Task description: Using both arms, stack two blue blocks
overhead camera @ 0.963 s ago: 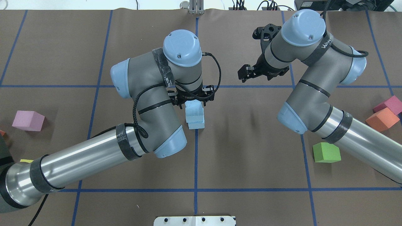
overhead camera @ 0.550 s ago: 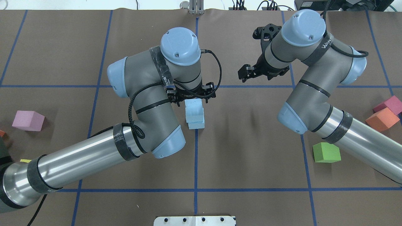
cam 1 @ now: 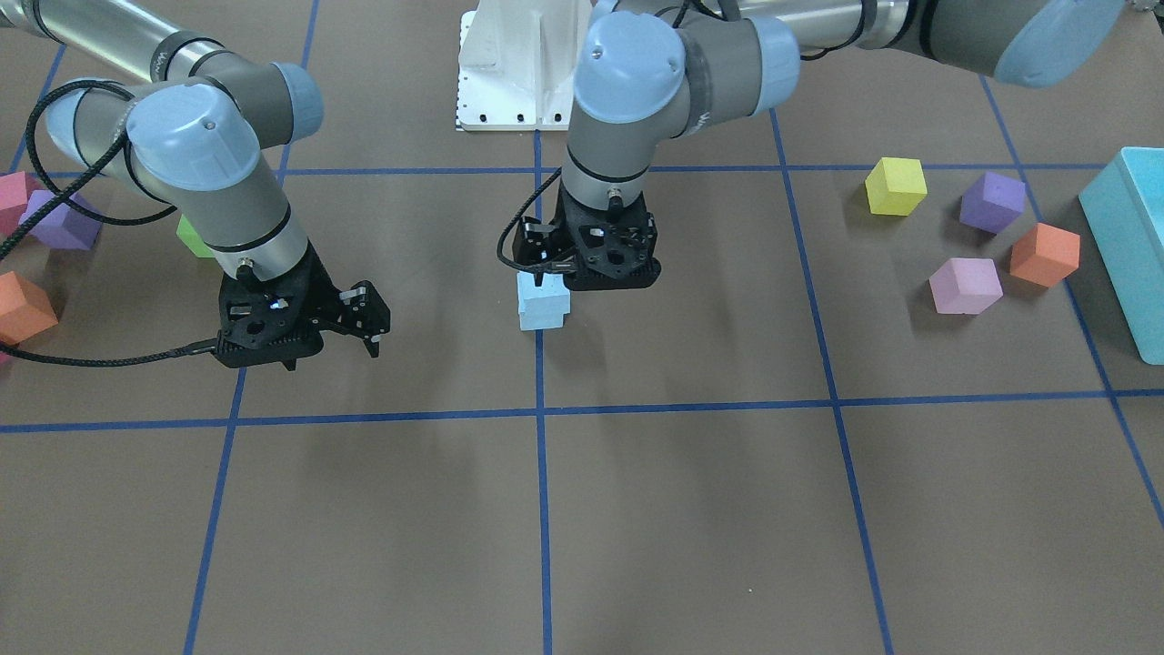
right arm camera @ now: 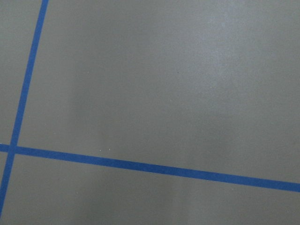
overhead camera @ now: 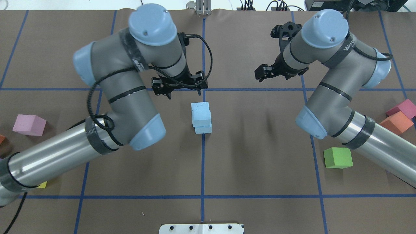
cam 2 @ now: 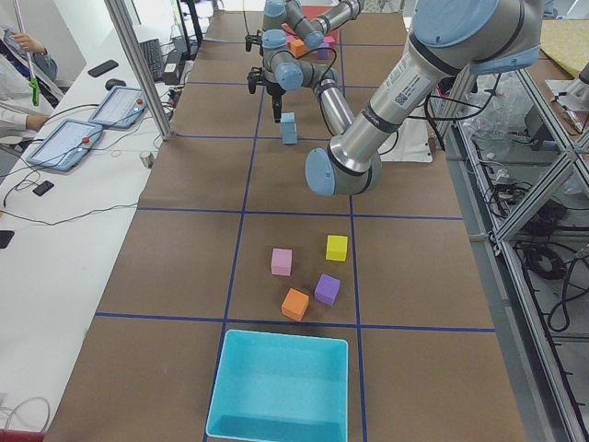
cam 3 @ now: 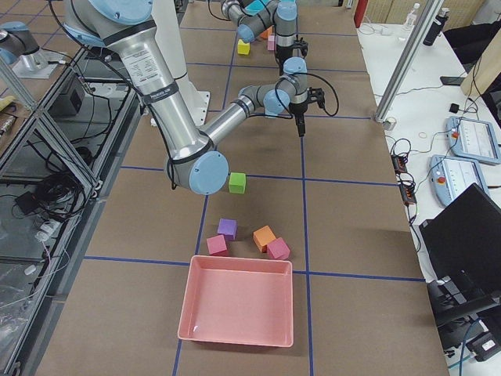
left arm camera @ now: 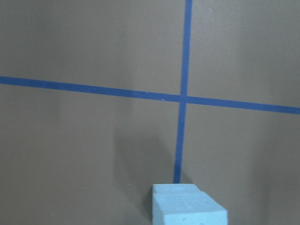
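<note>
two arms, two blue blocks, one stack. the left gripper [overhead camera: 182,91] hangs with its fingers spread wide. the two blue blocks [overhead camera: 201,117] sit one atop the other on the blue tape line [overhead camera: 202,169], just robotward of those fingers, untouched. the right gripper [overhead camera: 264,74], well apart, is spread too.

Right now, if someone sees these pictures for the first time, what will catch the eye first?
The two blue blocks stand stacked, slightly offset, at the centre of the table on a blue tape line, with nothing gripping them. The left tool hangs open just beyond the stack, and the right tool hangs farther off to the side.
</note>
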You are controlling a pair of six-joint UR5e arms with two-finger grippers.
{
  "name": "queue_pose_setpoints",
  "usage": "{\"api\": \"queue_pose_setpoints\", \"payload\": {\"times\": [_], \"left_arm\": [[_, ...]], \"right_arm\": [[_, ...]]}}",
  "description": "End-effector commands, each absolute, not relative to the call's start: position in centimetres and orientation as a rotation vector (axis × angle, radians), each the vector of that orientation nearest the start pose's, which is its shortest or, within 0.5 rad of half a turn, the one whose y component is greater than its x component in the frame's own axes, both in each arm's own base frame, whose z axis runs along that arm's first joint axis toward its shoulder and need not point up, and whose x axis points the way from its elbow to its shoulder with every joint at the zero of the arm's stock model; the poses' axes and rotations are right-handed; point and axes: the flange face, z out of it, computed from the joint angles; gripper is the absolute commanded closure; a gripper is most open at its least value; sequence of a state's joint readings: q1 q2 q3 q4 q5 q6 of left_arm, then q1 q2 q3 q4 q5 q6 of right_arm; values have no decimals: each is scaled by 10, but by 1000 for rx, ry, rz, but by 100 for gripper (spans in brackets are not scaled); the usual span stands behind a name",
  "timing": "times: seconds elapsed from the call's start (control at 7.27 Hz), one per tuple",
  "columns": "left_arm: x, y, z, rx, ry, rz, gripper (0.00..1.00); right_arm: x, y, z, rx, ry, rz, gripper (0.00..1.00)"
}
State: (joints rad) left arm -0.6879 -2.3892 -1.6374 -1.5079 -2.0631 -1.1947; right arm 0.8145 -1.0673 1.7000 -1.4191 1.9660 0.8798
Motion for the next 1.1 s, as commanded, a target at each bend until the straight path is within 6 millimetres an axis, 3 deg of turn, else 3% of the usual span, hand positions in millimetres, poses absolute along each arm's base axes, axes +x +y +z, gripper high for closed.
{"api": "queue_pose_setpoints", "payload": {"times": [0.0, 0.14, 0.28, 0.41, 0.55, 0.69, 0.83, 0.96], "left_arm": [[393, -512, 196, 56, 932, -13, 1], [355, -519, 218, 81, 924, 33, 1], [312, -527, 235, 123, 885, 97, 1], [258, -534, 269, 158, 808, 183, 1], [196, -549, 316, 193, 736, 270, 1], [129, -561, 362, 218, 686, 316, 1], [77, -566, 400, 201, 708, 314, 1], [32, -556, 448, 163, 753, 285, 1]], "right_arm": [[-330, -555, 330, 268, -793, -70, 0], [-292, -563, 360, 228, -785, -22, 0], [-236, -575, 389, 213, -783, -12, 0], [-177, -574, 439, 206, -762, -72, 0], [-121, -568, 483, 210, -721, -92, 0], [-63, -554, 524, 191, -708, -59, 0], [0, -540, 572, 169, -728, -45, 0], [42, -511, 614, 164, -754, -76, 0]]}}
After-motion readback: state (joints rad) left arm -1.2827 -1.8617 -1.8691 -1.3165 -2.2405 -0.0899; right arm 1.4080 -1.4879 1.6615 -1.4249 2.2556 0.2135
